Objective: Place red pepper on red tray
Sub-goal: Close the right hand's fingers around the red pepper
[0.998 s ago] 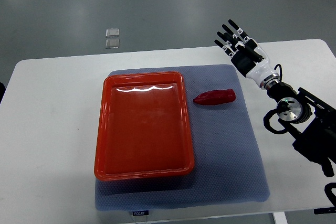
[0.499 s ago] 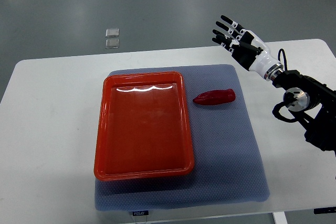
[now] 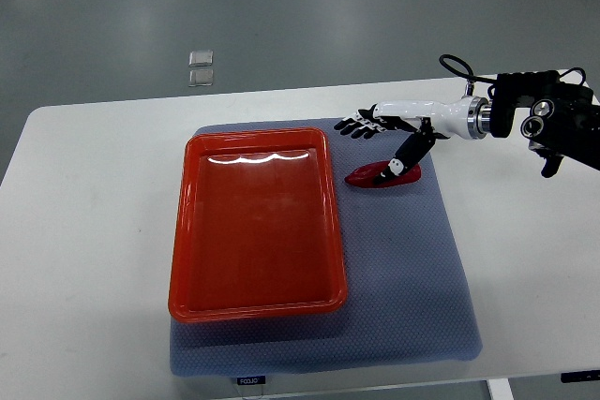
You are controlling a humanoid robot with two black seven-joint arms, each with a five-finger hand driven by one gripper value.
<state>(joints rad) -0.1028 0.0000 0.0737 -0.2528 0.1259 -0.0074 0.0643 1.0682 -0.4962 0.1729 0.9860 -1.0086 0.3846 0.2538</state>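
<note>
Mat (image 3: 403,259): blue-grey and textured, spread flat under the hand and running on well toward the near edge.
Label (image 3: 249,380): small tag on the mat's near edge, print too small to read.
Table (image 3: 94,231): white, rounded corners, carrying the mat.
Floor (image 3: 281,7): grey, beyond the hand.
Clear squares (image 3: 201,67): two, one behind the other on the floor, well apart from the hand.

The tray (image 3: 257,227) is lying on the mat (image 3: 412,269), which is resting on the table (image 3: 89,231). The pepper (image 3: 382,174) is lying on the mat at the tray's 2 o'clock, with the right hand (image 3: 389,133) hovering at its 12 o'clock.
</note>
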